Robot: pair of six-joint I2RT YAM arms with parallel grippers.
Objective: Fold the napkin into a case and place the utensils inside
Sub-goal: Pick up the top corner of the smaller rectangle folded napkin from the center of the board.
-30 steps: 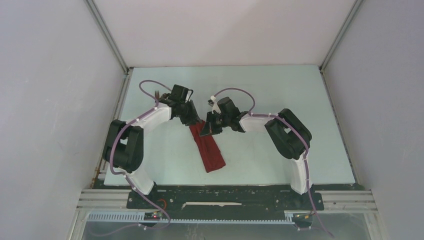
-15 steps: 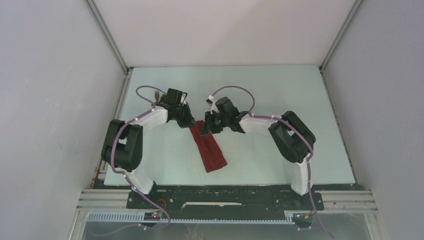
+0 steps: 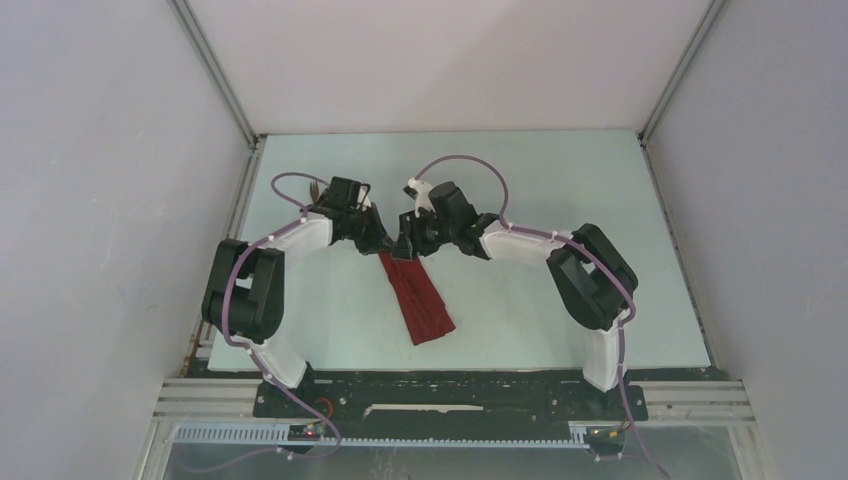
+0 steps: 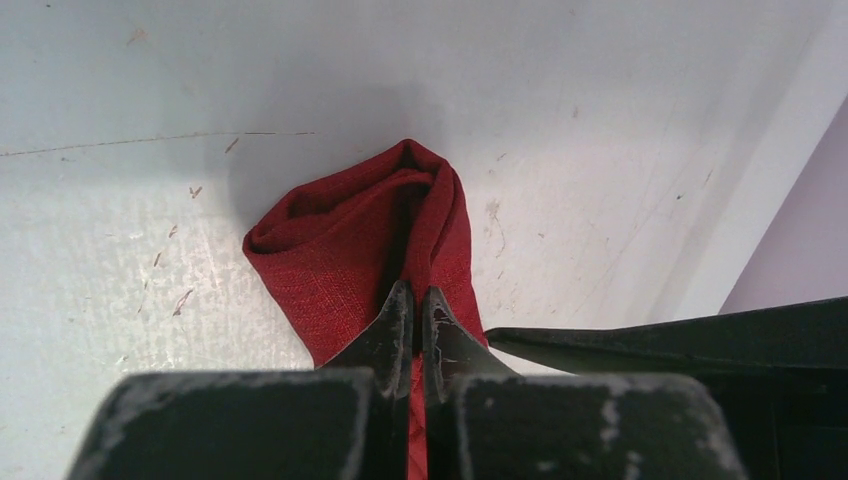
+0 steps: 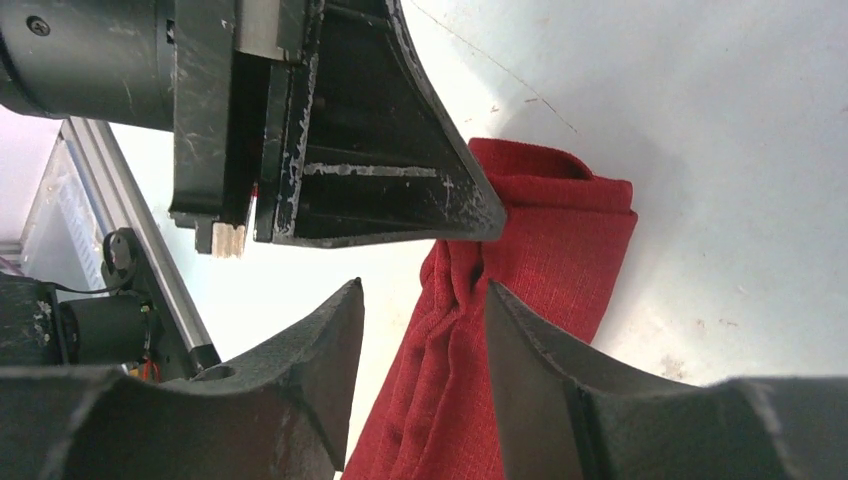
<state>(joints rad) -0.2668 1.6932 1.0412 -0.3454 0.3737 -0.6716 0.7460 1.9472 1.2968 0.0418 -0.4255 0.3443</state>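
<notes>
Left gripper (image 4: 410, 300) is pinched tight on the far-end fold of the red napkin (image 3: 420, 300), a narrow strip lying on the table (image 3: 560, 190) between the arms, and the right gripper (image 5: 425, 310) has its jaws apart straddling it, so any careless tug could yank that thin fold open.

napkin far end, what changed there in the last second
The left gripper moved in and closed on the far end of the napkin, pinching a fold. The right gripper let go; its jaws now stand apart around the cloth. The near end stayed put on the table.
</notes>
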